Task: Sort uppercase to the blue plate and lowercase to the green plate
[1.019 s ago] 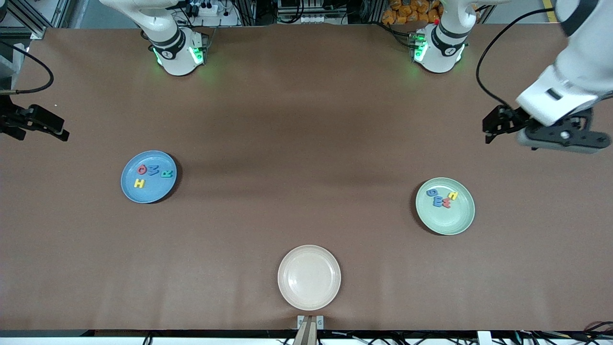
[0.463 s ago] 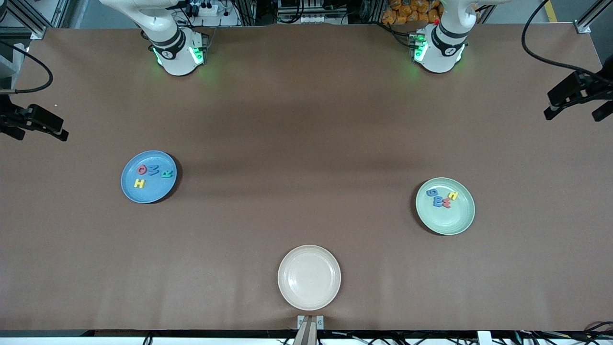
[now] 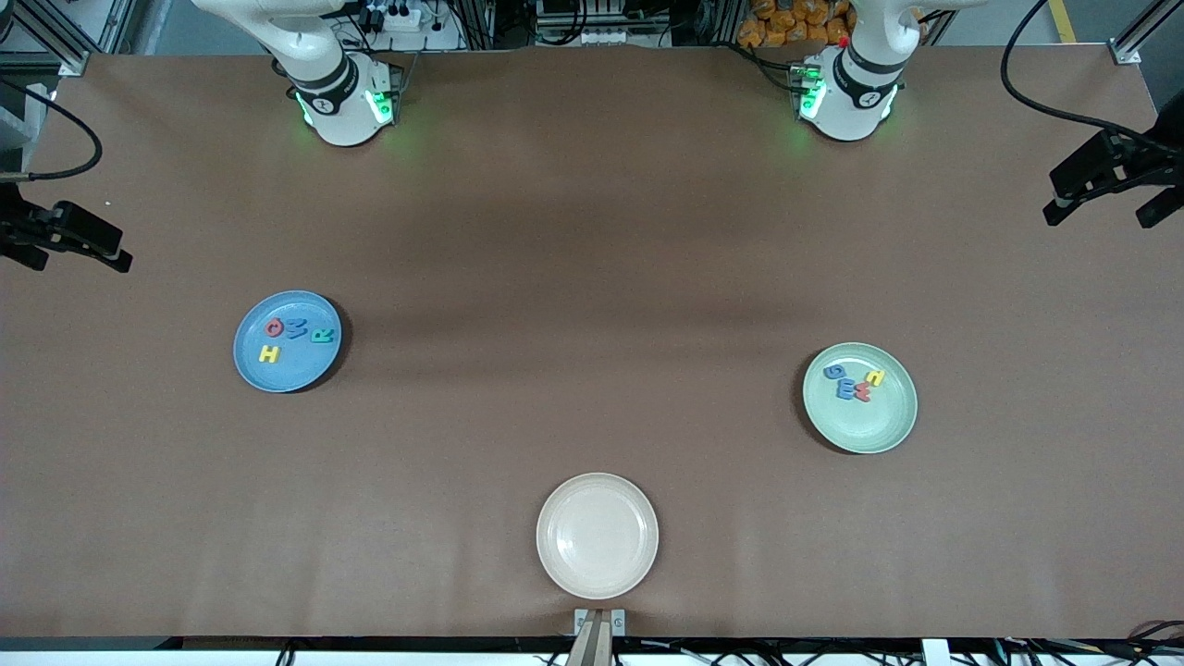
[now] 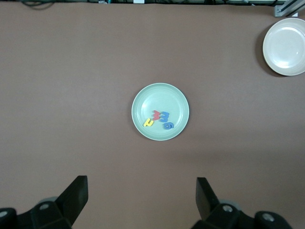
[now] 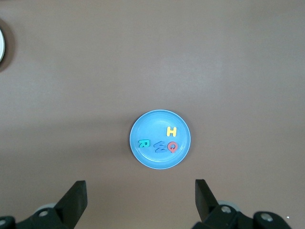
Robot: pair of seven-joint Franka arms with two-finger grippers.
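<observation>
The blue plate (image 3: 298,372) lies toward the right arm's end and holds the uppercase letters: yellow H (image 3: 269,353), red Q (image 3: 275,326), blue W (image 3: 296,327) and teal R (image 3: 322,336). The green plate (image 3: 871,431) lies toward the left arm's end and holds the lowercase letters: blue g (image 3: 832,372), blue m (image 3: 846,389), red m (image 3: 862,392) and yellow h (image 3: 875,377). My left gripper (image 4: 142,200) is open and empty, high over the table's edge at its own end (image 3: 1101,199). My right gripper (image 5: 141,200) is open and empty, high at its own end (image 3: 81,259).
A beige plate (image 3: 598,536) with nothing on it sits near the front edge, midway between the two other plates. It also shows in the left wrist view (image 4: 286,46). Brown table surface lies between the plates.
My left arm has pulled back from over the table near the green plate to the table's edge at its own end. The right arm and all letters have not moved.
</observation>
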